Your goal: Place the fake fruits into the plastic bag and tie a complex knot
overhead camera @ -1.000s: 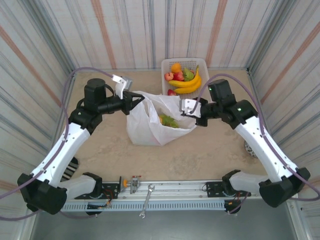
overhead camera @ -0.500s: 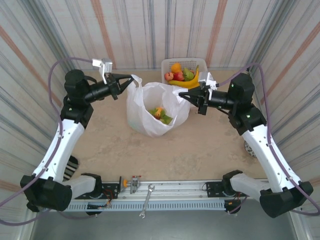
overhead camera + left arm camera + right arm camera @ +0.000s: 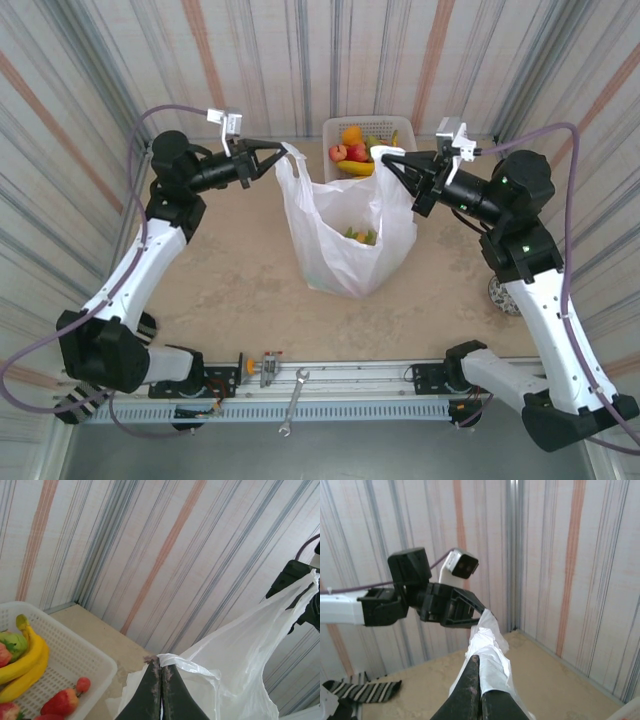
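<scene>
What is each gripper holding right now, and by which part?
Both hold the plastic bag: the left gripper pinches one handle, the right gripper the other.

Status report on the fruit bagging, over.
Left pincer and right pincer each shut on the plastic bag, one handle apiece. Bag hangs between them, a few fruits inside. No knot yet. Basket of remaining fruit close behind.
</scene>
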Controlling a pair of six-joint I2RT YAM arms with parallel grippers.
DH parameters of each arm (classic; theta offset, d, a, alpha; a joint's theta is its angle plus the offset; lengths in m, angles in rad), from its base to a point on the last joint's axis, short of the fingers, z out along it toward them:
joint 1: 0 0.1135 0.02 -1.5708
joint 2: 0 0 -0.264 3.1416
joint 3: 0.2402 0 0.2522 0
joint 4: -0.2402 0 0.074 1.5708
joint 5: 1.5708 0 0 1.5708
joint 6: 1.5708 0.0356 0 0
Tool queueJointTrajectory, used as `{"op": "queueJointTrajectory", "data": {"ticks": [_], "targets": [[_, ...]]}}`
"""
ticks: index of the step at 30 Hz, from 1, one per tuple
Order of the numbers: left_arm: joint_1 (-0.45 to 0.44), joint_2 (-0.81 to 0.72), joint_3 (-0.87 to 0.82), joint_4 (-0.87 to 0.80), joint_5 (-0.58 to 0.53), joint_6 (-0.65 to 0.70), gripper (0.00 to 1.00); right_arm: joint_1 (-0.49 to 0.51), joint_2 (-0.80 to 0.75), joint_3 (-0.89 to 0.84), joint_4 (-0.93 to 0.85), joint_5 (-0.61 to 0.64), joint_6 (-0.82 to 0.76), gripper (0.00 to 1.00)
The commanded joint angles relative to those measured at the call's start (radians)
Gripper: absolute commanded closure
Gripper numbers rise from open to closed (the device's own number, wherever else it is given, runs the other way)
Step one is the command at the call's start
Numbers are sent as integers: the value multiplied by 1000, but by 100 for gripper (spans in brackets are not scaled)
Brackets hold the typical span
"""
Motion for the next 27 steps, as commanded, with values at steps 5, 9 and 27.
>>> {"op": "queueJointTrajectory", "data": {"ticks": [5, 9, 27], "targets": [[-44, 90, 36, 148, 27, -66, 96, -25, -6, -36, -3, 99, 38, 100], [-43, 160, -26, 255, 14, -135, 90, -67, 45, -159, 34, 109, 109, 100], [-169, -211, 75, -692, -443, 514, 21, -103, 57, -149, -8, 104, 99, 100]]}}
